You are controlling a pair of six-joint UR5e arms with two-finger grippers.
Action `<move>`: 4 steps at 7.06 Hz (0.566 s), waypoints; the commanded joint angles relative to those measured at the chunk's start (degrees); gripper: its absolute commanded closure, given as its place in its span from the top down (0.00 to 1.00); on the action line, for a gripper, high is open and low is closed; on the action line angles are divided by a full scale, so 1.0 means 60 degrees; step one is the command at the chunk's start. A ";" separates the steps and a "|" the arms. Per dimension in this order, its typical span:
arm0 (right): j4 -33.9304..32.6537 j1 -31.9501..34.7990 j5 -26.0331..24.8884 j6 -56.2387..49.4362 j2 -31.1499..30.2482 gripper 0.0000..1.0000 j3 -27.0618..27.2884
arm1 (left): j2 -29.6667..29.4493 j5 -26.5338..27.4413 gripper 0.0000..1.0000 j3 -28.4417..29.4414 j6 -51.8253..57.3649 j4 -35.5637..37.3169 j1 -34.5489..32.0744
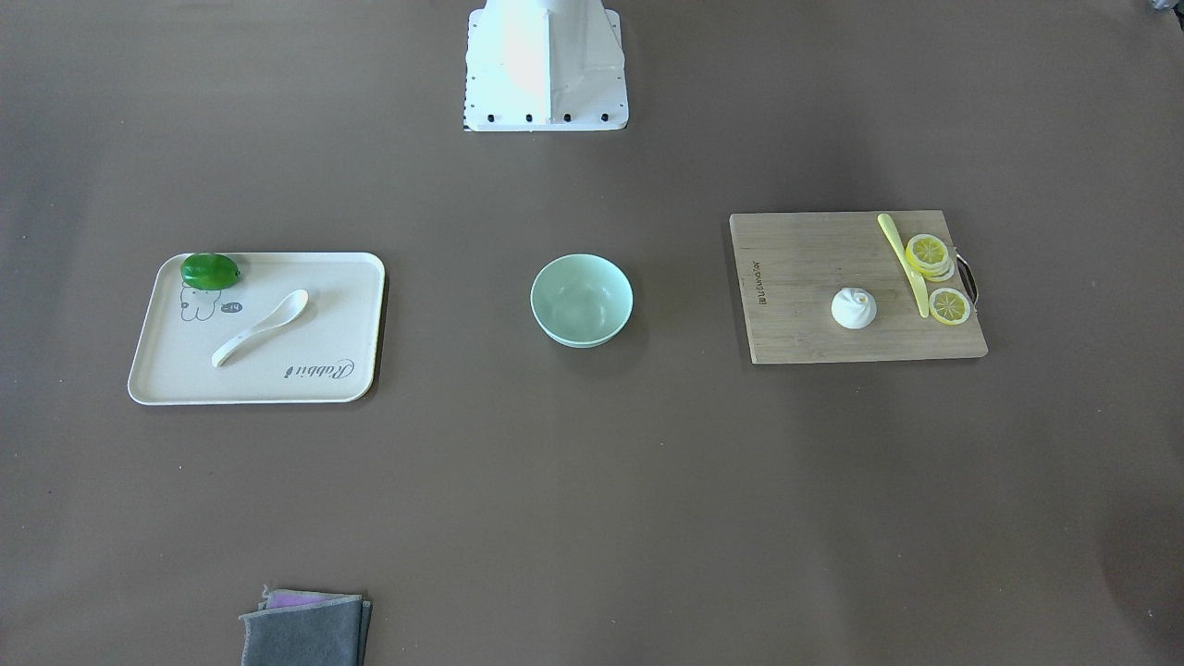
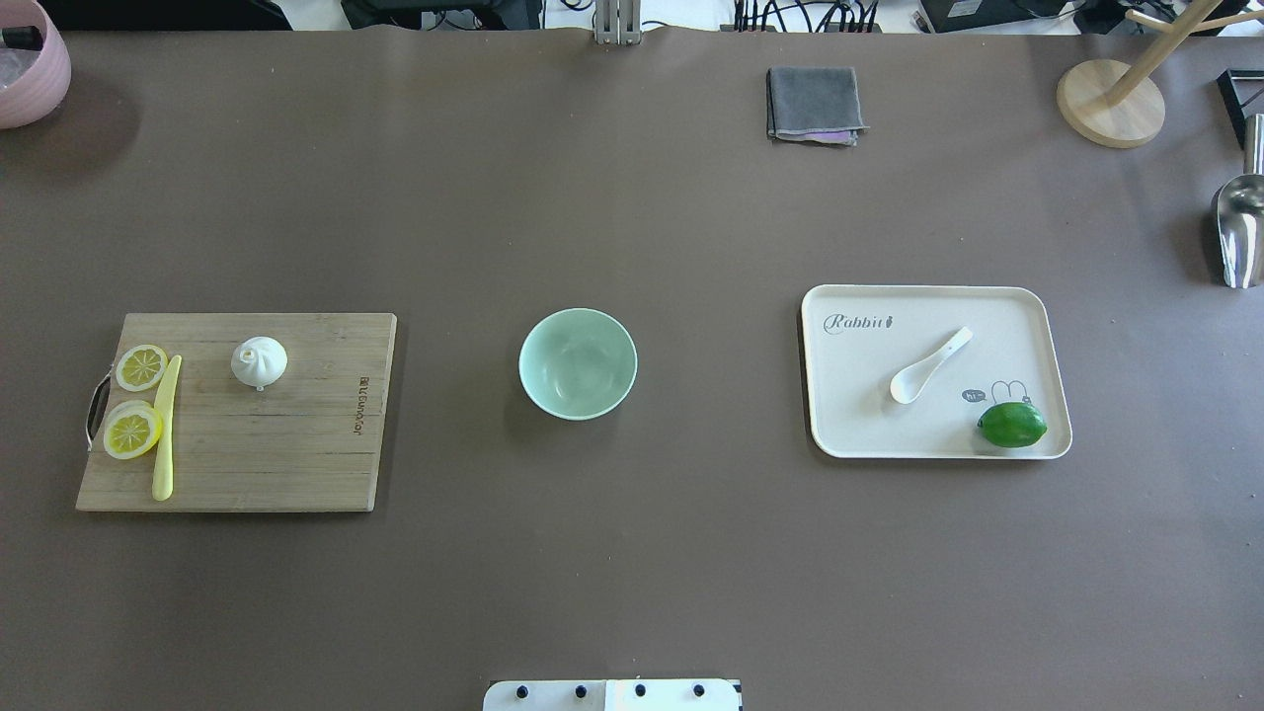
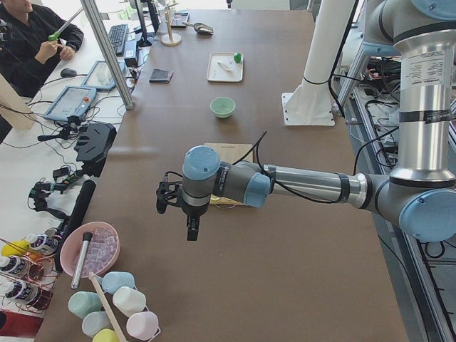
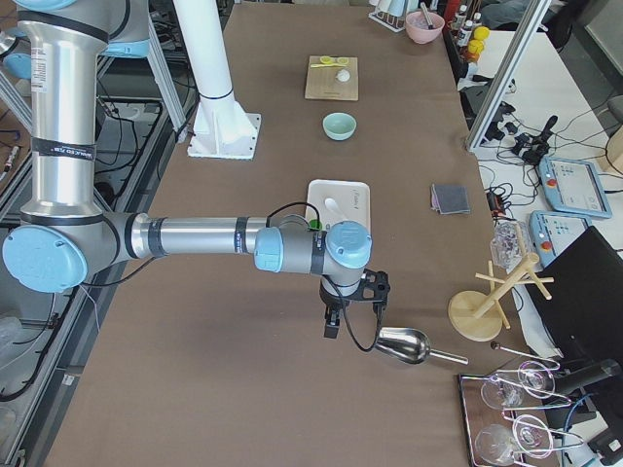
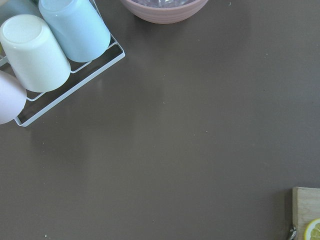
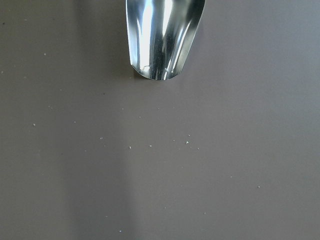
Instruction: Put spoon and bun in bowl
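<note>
The mint-green bowl (image 2: 578,362) stands mid-table, with nothing in it. The cream-white spoon (image 2: 928,366) lies on a cream tray (image 2: 1027,306) to the bowl's right. The white bun (image 2: 259,361) sits on a wooden cutting board (image 2: 296,464) to the bowl's left. My left gripper (image 3: 191,226) hangs over bare table beyond the board, near the table's left end. My right gripper (image 4: 333,326) hangs beyond the tray, beside a metal scoop (image 4: 401,344). Each gripper shows only in a side view, so I cannot tell whether it is open or shut.
A green lime (image 2: 1011,424) lies on the tray. A pale-yellow knife (image 2: 165,427) and lemon slices (image 2: 132,432) lie on the board. A grey cloth (image 2: 814,104) lies at the far edge. A pink bowl (image 5: 164,9) and cups (image 5: 35,52) stand at the left end.
</note>
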 commanded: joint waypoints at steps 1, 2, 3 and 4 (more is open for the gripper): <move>-0.0001 0.0000 0.0000 -0.0007 -0.0018 1.00 0.0003 | 0.0022 0.0016 0.98 -0.0001 0.0004 -0.0001 0.0000; -0.0001 0.0000 0.0000 -0.0008 -0.0018 1.00 -0.0011 | 0.0022 -0.0028 0.98 -0.0001 -0.0010 -0.0001 0.0000; -0.0001 0.0000 0.0000 -0.0008 -0.0018 1.00 -0.0012 | 0.0022 -0.0013 0.98 -0.0016 -0.0010 -0.0001 0.0000; -0.0001 0.0000 0.0000 0.0007 -0.0018 1.00 -0.0012 | 0.0008 0.0001 0.98 -0.0016 -0.0010 -0.0001 0.0000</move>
